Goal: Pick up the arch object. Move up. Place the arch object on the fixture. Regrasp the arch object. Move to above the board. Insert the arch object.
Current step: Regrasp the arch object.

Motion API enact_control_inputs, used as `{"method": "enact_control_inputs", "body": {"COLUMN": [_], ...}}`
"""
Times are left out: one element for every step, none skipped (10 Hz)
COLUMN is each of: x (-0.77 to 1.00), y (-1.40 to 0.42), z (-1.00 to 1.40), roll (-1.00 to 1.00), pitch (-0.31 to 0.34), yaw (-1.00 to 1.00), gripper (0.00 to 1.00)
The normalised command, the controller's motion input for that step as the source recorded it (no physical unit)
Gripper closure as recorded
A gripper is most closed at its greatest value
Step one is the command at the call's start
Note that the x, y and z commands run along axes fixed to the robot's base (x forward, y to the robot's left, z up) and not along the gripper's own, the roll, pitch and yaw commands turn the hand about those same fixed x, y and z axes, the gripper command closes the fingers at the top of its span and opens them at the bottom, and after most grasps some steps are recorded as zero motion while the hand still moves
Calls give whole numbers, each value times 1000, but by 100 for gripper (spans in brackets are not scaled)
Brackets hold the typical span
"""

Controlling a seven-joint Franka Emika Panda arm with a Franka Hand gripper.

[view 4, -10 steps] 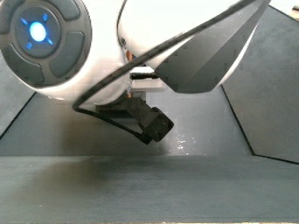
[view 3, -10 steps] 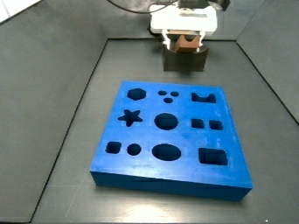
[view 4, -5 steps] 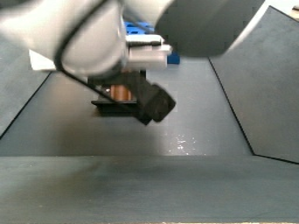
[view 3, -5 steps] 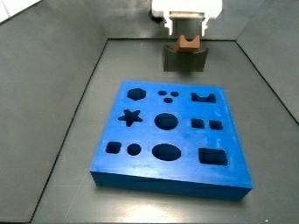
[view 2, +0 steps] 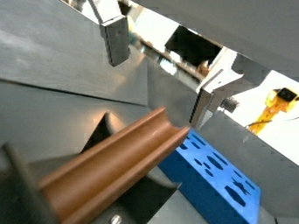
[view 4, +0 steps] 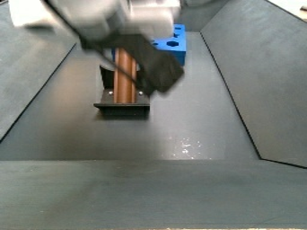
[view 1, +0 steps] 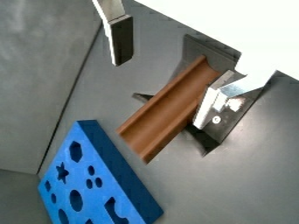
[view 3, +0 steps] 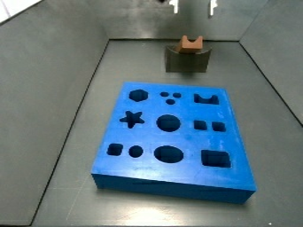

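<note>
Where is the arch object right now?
The arch object rests in the dip of the fixture, beyond the board's far edge in a side view; the open gripper hangs above, apart.

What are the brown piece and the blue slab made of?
The arch object, resting on the fixture below the open gripper, looks like matte brown plastic, possibly printed. The board seems smooth, uniformly blue plastic.

I am looking into a robotics lab test cell: a dark grey enclosed work floor with sloped walls, a blue board of shaped holes, a fixture, and the gripper raised at the far end.
</note>
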Motion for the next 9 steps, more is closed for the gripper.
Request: {"method": "enact_control_inputs", "body": {"x": [-28,-48,-53,-57,-57,-50,-47,-34,-32], "y": [-1000,-1000,-1000,-1000,-1000,-873,-739,-402,-265], "z": [785,735,691,578,474,332,255,95,53], "roll": [1000,1000,1000,1000,1000,1000,1000,1000,1000], "pitch": [53,45,42,38,35,32,30,24,21], "yaw": [9,8,8,8,8,8,9,9,10], "gripper": [0,0,0,0,0,0,0,0,0]}}
